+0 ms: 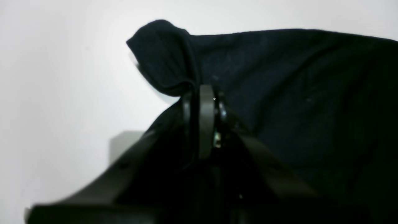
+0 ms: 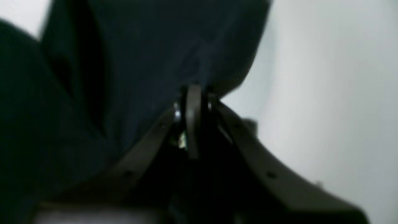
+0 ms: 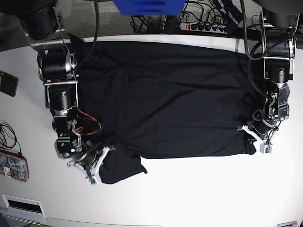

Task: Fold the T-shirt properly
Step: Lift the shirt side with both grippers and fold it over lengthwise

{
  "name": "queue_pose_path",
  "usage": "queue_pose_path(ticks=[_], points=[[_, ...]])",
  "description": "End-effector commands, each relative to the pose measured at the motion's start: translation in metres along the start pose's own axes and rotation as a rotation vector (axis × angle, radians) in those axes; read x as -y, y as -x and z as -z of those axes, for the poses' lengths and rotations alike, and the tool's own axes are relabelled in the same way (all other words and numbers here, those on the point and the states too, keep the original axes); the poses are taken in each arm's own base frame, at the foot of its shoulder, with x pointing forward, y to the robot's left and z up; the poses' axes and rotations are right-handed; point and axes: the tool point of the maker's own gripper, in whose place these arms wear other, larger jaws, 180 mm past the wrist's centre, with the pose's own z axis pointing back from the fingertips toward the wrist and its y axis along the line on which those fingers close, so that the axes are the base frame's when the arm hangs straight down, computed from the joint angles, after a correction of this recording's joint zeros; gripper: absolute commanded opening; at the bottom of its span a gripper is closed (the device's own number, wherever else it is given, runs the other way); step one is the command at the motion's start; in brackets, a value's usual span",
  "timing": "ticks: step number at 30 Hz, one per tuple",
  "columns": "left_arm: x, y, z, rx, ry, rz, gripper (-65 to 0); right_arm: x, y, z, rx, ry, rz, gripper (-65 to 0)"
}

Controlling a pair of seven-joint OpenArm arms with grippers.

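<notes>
The black T-shirt (image 3: 165,99) lies spread across the white table, its lower edge toward the front. My left gripper (image 1: 202,93) is shut on a fold of the shirt's edge, with cloth (image 1: 279,93) bunched above and right of it; in the base view it (image 3: 250,137) is at the shirt's lower right corner. My right gripper (image 2: 194,91) is shut on the shirt's cloth (image 2: 140,46); in the base view it (image 3: 100,161) is at the lower left corner, where a flap (image 3: 120,168) hangs forward.
A white table (image 3: 199,189) carries the shirt. A dark device (image 3: 8,82) and an orange-edged item with cables (image 3: 13,163) lie at the left edge. A power strip and cables (image 3: 203,23) sit behind the table.
</notes>
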Motion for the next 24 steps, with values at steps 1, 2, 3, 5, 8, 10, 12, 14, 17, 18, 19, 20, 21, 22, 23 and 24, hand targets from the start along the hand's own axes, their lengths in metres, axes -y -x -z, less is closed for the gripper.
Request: queue_pose_path(ticks=[1, 2, 3, 5, 8, 10, 12, 14, 17, 18, 19, 20, 21, 22, 23, 24], points=[[-0.003, -0.029, -0.003, 0.079, -0.002, 0.021, -65.0, 0.005, -0.024, -0.006, 0.06, 0.009, -0.014, -65.0], [-0.001, -0.028, -0.004, 0.089, 0.003, 0.026, -65.0, 0.003, -0.027, -0.009, 0.07, 0.01, -0.023, -65.0], [0.003, -0.029, -0.006, 0.103, 0.01, 0.034, -65.0, 0.002, -0.031, -0.011, 0.08, 0.012, -0.034, -65.0], [0.011, -0.036, -0.009, 0.128, 0.028, 0.053, -65.0, 0.0, -0.033, -0.016, 0.085, 0.015, -0.052, -65.0], [0.019, -0.031, -0.013, 0.133, 0.047, 0.072, -65.0, -0.006, -0.026, -0.021, 0.087, 0.014, -0.069, -65.0], [0.025, -0.027, -0.017, 0.136, 0.062, 0.086, -65.0, -0.011, -0.024, -0.024, 0.098, 0.013, -0.08, -65.0], [0.033, -0.026, -0.022, 0.145, 0.08, 0.106, -65.0, -0.011, -0.016, -0.03, 0.108, 0.021, -0.067, -65.0], [0.036, -0.023, -0.026, 0.146, 0.087, 0.115, -65.0, -0.005, -0.012, -0.037, 0.126, 0.039, -0.041, -65.0], [0.031, -0.02, -0.036, 0.163, 0.073, 0.103, -65.0, 0.001, -0.008, -0.049, 0.154, 0.064, -0.023, -65.0], [0.028, -0.02, -0.041, 0.178, 0.064, 0.092, -65.0, 0.0, -0.002, -0.051, 0.153, 0.067, -0.018, -65.0], [0.027, -0.022, -0.046, 0.193, 0.059, 0.089, -65.0, -0.002, 0.004, -0.053, 0.149, 0.068, -0.016, -65.0], [0.028, -0.024, -0.05, 0.203, 0.06, 0.092, -65.0, -0.003, 0.01, -0.055, 0.144, 0.07, -0.012, -65.0], [0.029, -0.024, -0.053, 0.21, 0.061, 0.096, -65.0, -0.004, 0.015, -0.057, 0.14, 0.071, -0.01, -65.0], [0.03, -0.025, -0.057, 0.219, 0.063, 0.101, -65.0, -0.005, 0.019, -0.059, 0.139, 0.072, -0.009, -65.0], [0.03, -0.026, -0.062, 0.23, 0.06, 0.103, -65.0, -0.006, 0.024, -0.062, 0.14, 0.076, -0.006, -65.0], [0.027, -0.026, -0.069, 0.239, 0.053, 0.103, -65.0, -0.006, 0.026, -0.066, 0.145, 0.082, -0.006, -65.0]])
